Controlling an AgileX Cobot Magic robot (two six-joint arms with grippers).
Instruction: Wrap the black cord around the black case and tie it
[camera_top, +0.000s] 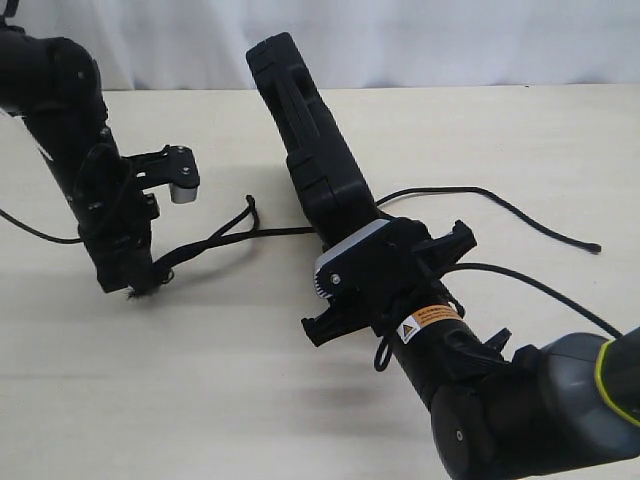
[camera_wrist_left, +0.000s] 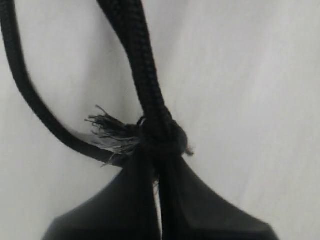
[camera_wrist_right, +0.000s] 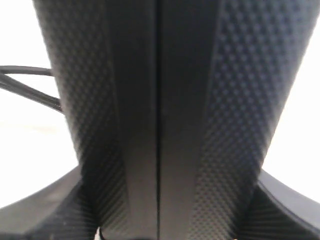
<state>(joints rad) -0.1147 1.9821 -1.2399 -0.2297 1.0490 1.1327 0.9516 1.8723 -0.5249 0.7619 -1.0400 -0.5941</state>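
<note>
two arms work over a pale table (camera_top: 150, 380). my right gripper (camera_top: 342, 228) is clamped on the near end of the case (camera_top: 305, 130), its jaws part open with the case's thickness filling the gap. in the right wrist view the dimpled black shell fills the frame, a seam down its middle. the case is held on edge and tilted, far end raised, handle slot on the face turned left. i cannot tell whether it touches the table.

my left gripper (camera_wrist_left: 157, 165) sits well to the left of the case, low at the table. its jaws are pinched tight on the cord (camera_top: 215, 238) right at the frayed tuft (camera_wrist_left: 107, 132), which sticks out sideways. from there the cord runs toward the case, makes a small loop about halfway, and meets the case's lower left side just beside the right gripper. it shows again to the right of the case, arcing over the table to a free end well apart from the case.
</note>
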